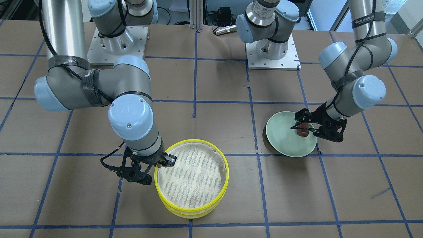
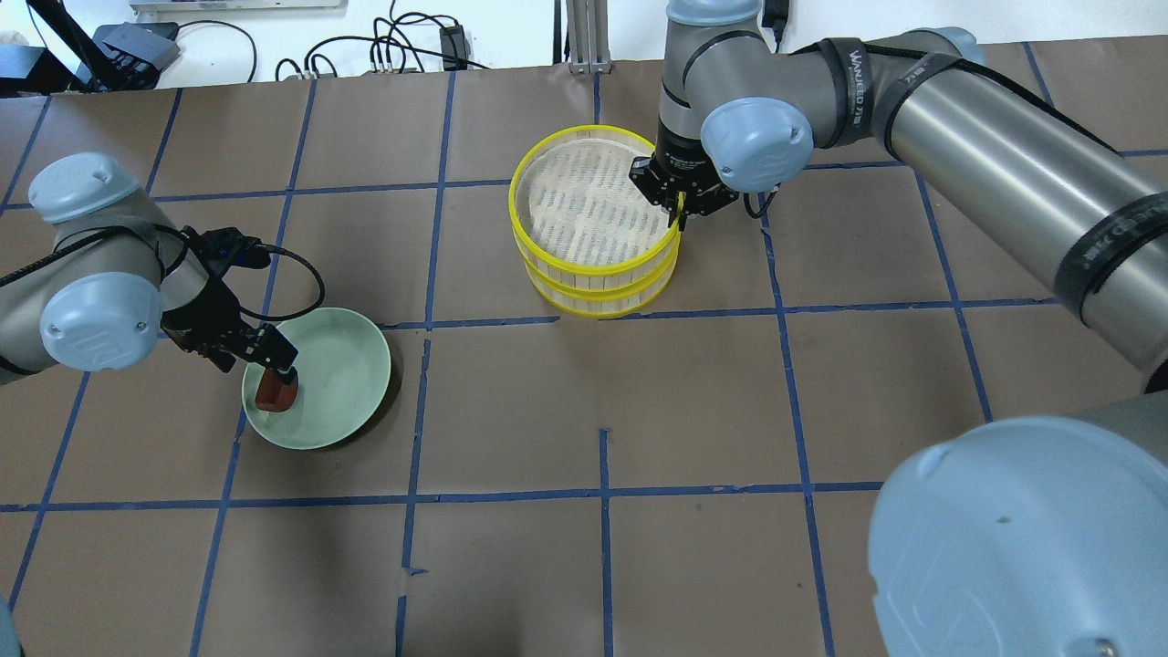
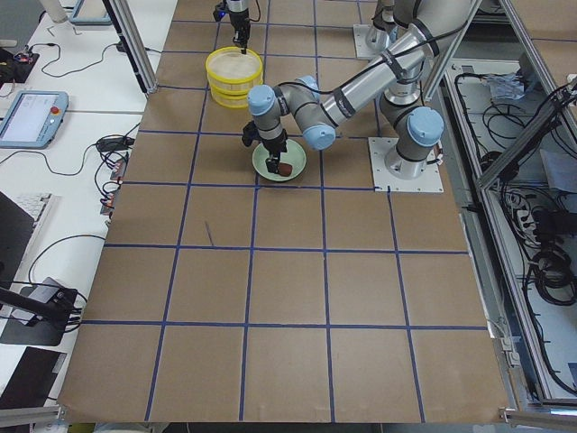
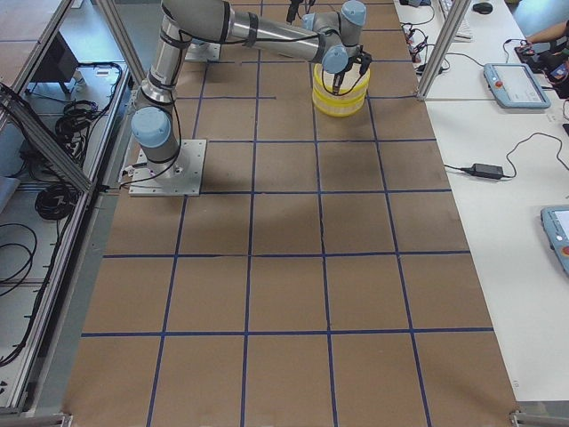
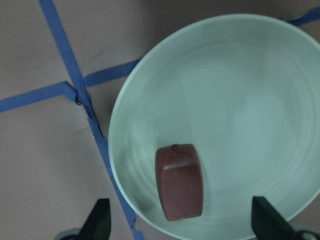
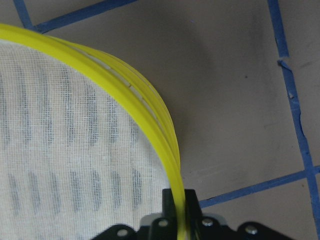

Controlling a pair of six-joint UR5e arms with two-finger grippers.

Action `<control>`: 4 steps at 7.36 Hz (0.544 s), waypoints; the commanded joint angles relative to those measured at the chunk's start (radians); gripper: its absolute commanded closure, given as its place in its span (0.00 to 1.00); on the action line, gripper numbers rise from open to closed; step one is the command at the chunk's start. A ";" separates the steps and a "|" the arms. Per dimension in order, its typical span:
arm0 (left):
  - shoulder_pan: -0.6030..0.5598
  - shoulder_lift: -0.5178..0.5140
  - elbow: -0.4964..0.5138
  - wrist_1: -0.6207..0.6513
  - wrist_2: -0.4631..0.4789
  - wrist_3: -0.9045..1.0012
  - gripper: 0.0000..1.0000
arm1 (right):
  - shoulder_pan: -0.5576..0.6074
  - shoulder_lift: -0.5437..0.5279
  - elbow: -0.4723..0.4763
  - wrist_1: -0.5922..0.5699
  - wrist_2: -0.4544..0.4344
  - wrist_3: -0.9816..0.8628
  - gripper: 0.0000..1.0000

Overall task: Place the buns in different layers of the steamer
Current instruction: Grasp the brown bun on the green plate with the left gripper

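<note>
The dark reddish-brown bun (image 5: 179,182) lies in the pale green plate (image 5: 240,100), near its rim. My left gripper (image 5: 182,225) hangs just above it, open, with one finger on each side of the bun; it also shows in the overhead view (image 2: 274,363) over the bun (image 2: 276,392). The two-layer yellow steamer (image 2: 589,201) stands stacked, and its top tray holds nothing. My right gripper (image 6: 178,200) is shut on the top tray's yellow rim (image 6: 150,107), as the overhead view (image 2: 677,208) also shows. The creamy white bun is not in view.
The brown table surface carries a grid of blue tape lines (image 2: 602,497). The plate (image 1: 284,142) and the steamer (image 1: 193,175) stand about one grid square apart. Both arm bases (image 1: 272,49) are at the robot's edge of the table.
</note>
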 commanded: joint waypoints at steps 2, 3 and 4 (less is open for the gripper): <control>0.000 -0.014 -0.005 -0.001 -0.024 -0.003 0.69 | 0.001 -0.004 -0.004 0.009 -0.007 0.004 0.92; 0.000 -0.018 -0.006 -0.003 -0.059 -0.005 0.93 | 0.001 -0.002 -0.004 0.010 -0.009 0.004 0.92; 0.000 -0.012 -0.003 0.000 -0.102 -0.006 0.99 | 0.001 -0.004 -0.004 0.012 -0.009 0.008 0.92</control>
